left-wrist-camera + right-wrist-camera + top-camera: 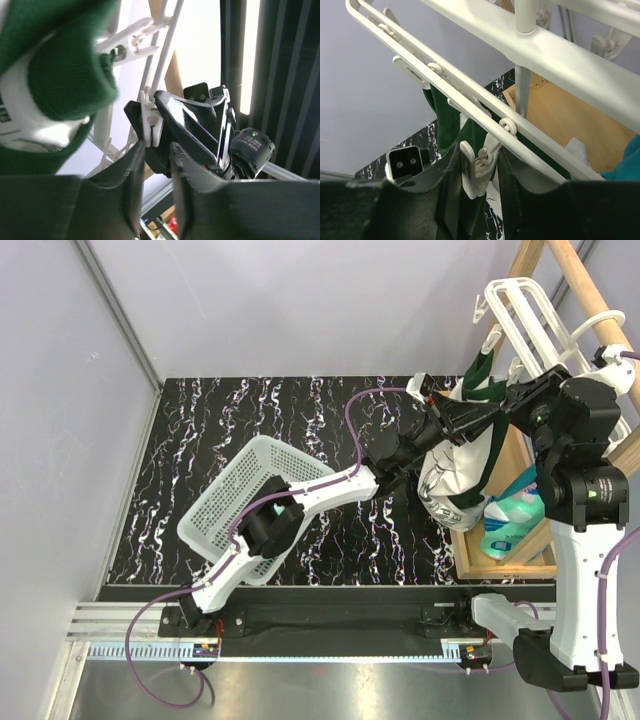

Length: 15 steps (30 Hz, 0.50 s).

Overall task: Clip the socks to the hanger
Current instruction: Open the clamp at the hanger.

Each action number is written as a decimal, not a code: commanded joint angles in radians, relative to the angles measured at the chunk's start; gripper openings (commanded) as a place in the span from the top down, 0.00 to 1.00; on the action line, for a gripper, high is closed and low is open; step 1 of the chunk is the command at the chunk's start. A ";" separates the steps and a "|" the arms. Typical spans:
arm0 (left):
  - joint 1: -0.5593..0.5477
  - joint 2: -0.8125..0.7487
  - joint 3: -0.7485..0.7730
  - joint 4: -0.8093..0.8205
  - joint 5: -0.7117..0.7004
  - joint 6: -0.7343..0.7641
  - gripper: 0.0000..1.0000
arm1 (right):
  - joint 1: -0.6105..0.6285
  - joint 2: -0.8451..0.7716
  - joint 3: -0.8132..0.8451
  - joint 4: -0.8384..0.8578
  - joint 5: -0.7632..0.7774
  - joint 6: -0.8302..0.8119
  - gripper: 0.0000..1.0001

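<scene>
The white hanger [530, 315] hangs from the wooden rack at the right; its bars fill the right wrist view [560, 50]. My right gripper [477, 150] is shut on a dangling white clip [480, 167] under one bar. In the left wrist view that clip [150, 122] sits between the right gripper's black fingers, just above my left gripper [157, 147], which is open a narrow gap and empty. A green sock with a white toe [55, 75] hangs blurred to its upper left. Green-and-white socks [448, 485] hang below the hanger, beside both grippers [425, 435] [450, 412].
A white mesh basket [215, 495] lies tilted on the black marbled table, under the left arm. The wooden rack [590, 300] and its base frame [500, 565] stand at the right, with teal and blue cloth [510, 520] inside. Grey walls stand behind and left.
</scene>
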 commanded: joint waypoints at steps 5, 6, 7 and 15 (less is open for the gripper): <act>0.017 -0.049 0.041 0.076 0.021 0.024 0.58 | -0.021 0.030 0.063 -0.049 0.075 0.048 1.00; 0.017 -0.044 0.047 0.070 0.021 0.026 0.56 | -0.021 0.031 0.067 -0.052 0.074 0.051 1.00; 0.017 -0.038 0.065 0.061 0.027 0.026 0.53 | -0.021 0.030 0.070 -0.058 0.075 0.053 1.00; 0.017 -0.023 0.068 -0.028 0.059 -0.009 0.51 | -0.020 0.023 0.094 -0.072 0.042 0.028 1.00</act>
